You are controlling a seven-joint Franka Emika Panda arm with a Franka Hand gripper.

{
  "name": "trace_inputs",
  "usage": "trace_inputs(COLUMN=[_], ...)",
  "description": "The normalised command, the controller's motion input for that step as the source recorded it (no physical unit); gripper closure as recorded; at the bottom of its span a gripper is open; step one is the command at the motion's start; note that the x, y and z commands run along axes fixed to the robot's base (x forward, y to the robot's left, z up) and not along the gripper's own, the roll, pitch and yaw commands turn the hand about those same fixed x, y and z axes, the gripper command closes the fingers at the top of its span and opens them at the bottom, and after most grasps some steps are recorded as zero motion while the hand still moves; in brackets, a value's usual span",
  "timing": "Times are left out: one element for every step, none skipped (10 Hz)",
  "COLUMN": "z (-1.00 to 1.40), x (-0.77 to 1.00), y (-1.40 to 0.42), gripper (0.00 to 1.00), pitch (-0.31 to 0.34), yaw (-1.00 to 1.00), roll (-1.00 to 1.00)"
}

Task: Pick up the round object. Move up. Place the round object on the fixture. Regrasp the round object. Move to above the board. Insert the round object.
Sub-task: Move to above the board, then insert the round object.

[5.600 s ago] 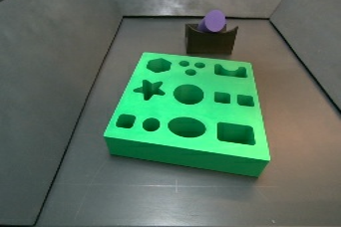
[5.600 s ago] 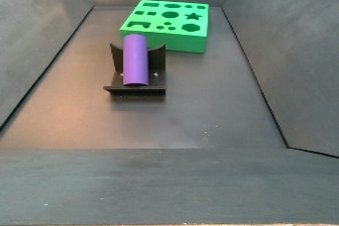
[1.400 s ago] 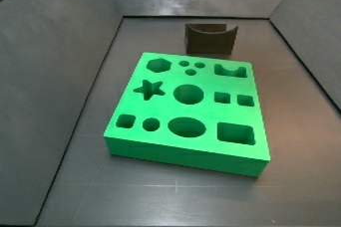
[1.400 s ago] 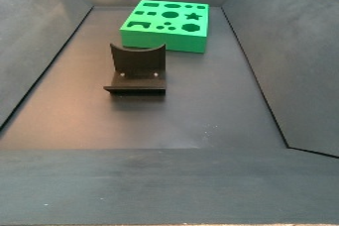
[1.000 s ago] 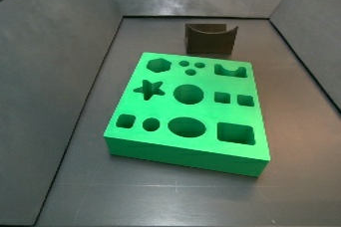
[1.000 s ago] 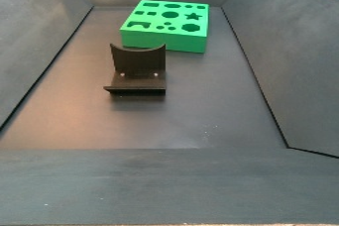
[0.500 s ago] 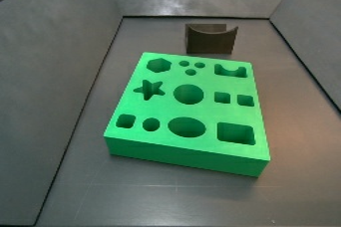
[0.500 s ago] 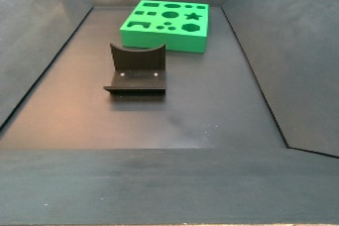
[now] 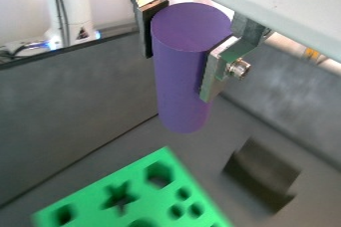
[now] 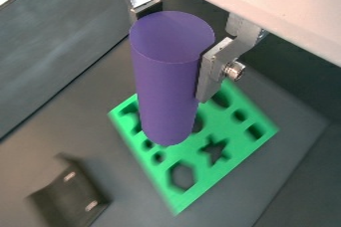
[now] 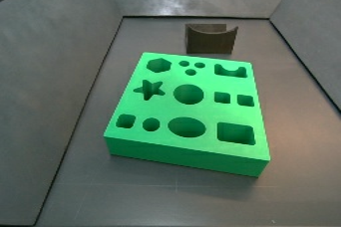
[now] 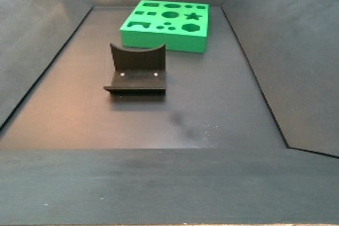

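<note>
Gripper: the gripper (image 9: 181, 44) is clamped on the round object (image 9: 181, 67), its 2 silver fingers (image 9: 224, 64) pressing opposite sides of the upper end; it shows in both wrist views and sits out of frame in both side views.
Round object: the purple peg hangs upright from the gripper, high over the floor, lower end free (image 10: 167, 77).
Board: the board (image 11: 189, 105) lies flat on the dark floor, every hole empty, its large round hole (image 11: 189, 95) near the middle.
Fixture: the fixture (image 12: 135, 68) stands empty, beyond the board's far edge in a side view, apart from it.
Step in hand: judged as the move to above the board, with the regrasp done.
Next move: centre the peg's lower end over the large round hole, keep it vertical, then descend slowly; a slight offset would likely catch the rim.
</note>
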Motion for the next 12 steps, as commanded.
trace_inputs(z=[0.04,0.02,0.0,0.0,0.0,-0.13,-0.39,-0.55,-0.69,-0.69,-0.65,-0.62], x=[-0.16,-0.1,-0.06,-0.04,-0.03,-0.11,0.02,0.11,0.16,0.23,0.29,0.3], y=[-0.15,-0.06,-0.01,-0.01,0.0,0.0,-0.06,-0.09,-0.13,-0.12,-0.08,-0.06], gripper=[1.0,1.0,1.0,1.0,1.0,1.0,1.0,1.0,1.0,1.0,1.0,1.0], pitch=[-0.069,-0.056,-0.043,-0.035,-0.033,-0.133,-0.183,-0.207,-0.23,-0.211,-0.186,-0.186], yaw=[-0.12,-0.07,-0.02,-0.02,0.0,0.0,-0.05,-0.03,0.0,-0.01,-0.03,-0.01], roll=[-0.81,-0.58,-0.32,-0.21,0.0,0.0,-0.01,0.0,0.0,0.0,0.0,0.0])
